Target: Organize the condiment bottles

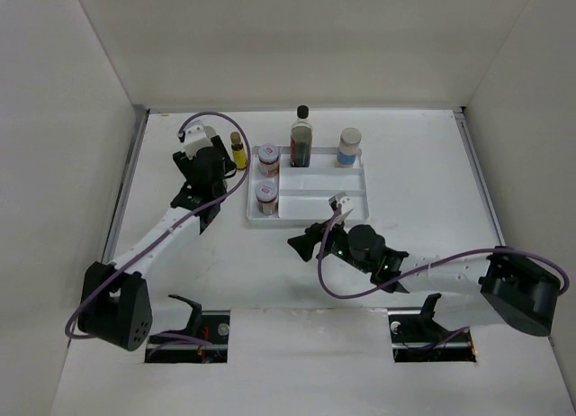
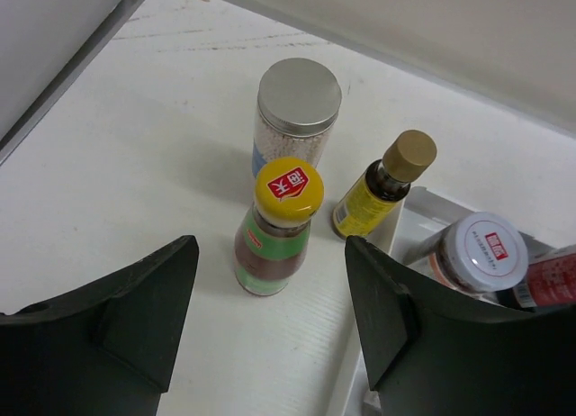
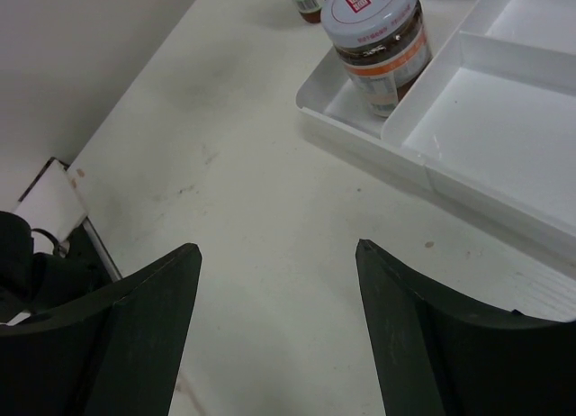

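1. The left gripper stood with its jaws partly apart and nothing in them. The yellow-capped bottle stood upright just ahead at 12 o'clock, on the table and outside the white tray.
2. The silver-lidded jar stood close behind that bottle at 12 o'clock, with the small brown bottle near at 2 o'clock. A finger pushed too far forward could have knocked either neighbour. An off-centre squeeze would likely have tipped the slim bottle.
3. The right gripper hung wide open and empty over bare table, at the tray's 6 o'clock. The near short jar sat at 1 o'clock in a corner compartment. A careless reach could have caught the tray wall and shifted everything in it.
4. The overhead view showed the tall dark bottle and the white-capped bottle in the back compartments, plus the far short jar. There the left arm hid the yellow-capped bottle. Only the left wrist camera showed it whole, and the gap to the fingers.
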